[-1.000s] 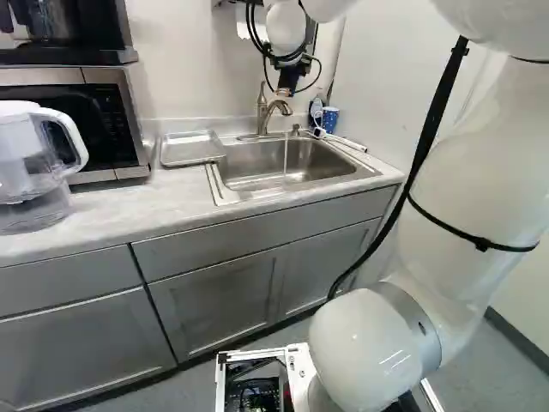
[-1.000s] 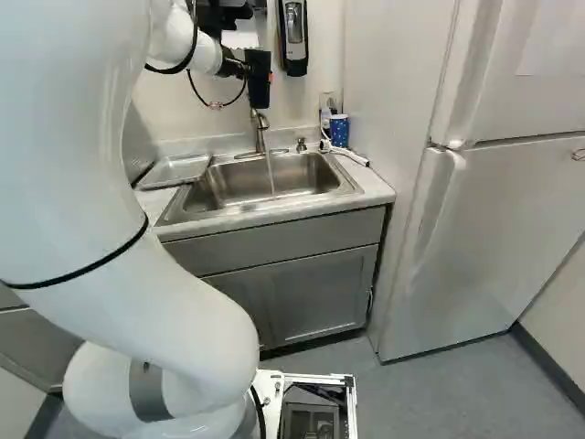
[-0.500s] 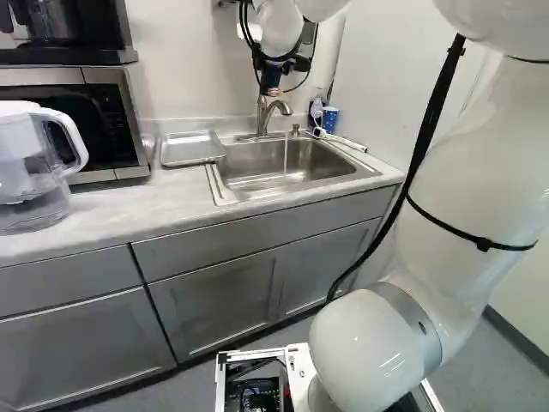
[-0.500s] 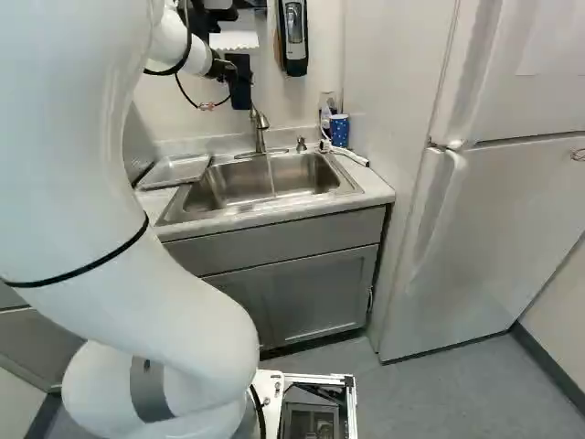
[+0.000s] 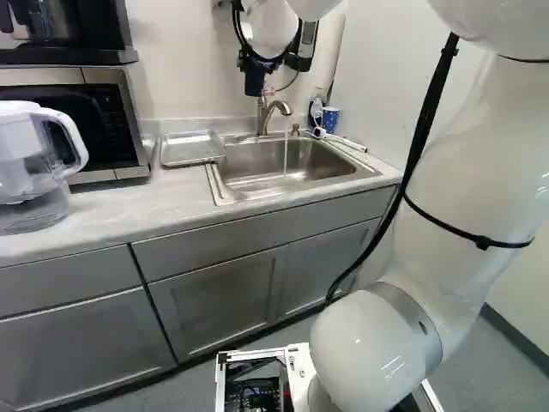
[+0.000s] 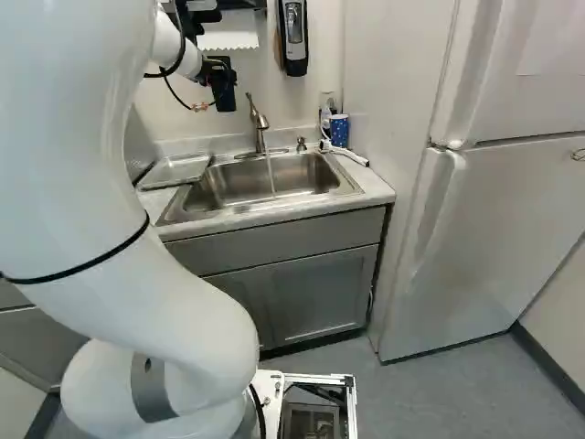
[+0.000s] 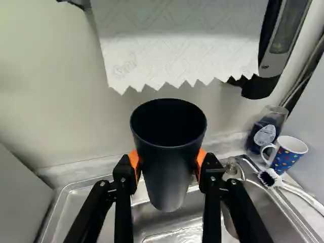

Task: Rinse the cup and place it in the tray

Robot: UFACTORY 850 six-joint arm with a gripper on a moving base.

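Grey countertop (image 5: 129, 210) along a pale wall; steel sink (image 5: 220, 190) set into it, water running from the faucet (image 5: 279, 106) into the basin. You have the black cup (image 7: 168, 167) up above the sink, upright, near the faucet. Your gripper (image 6: 210, 68) pinches it from two sides, orange pads (image 7: 134, 161) against its wall. Cup interior dark; contents cannot be told.

The tray (image 5: 190, 150) lies on the counter beside the sink. Clear pitcher (image 5: 30, 202), white handle, near the microwave (image 5: 99, 120); fill level not readable.

In the wrist view, note a clear bottle (image 7: 264, 132) with dark blue showing inside and a pale oval label. Beside it, a dotted mug (image 7: 286, 159), white inside. The brush (image 7: 283, 185) lies near the mug. Above the sink you have a hanging paper towel (image 7: 177, 40) with an embossed pattern.
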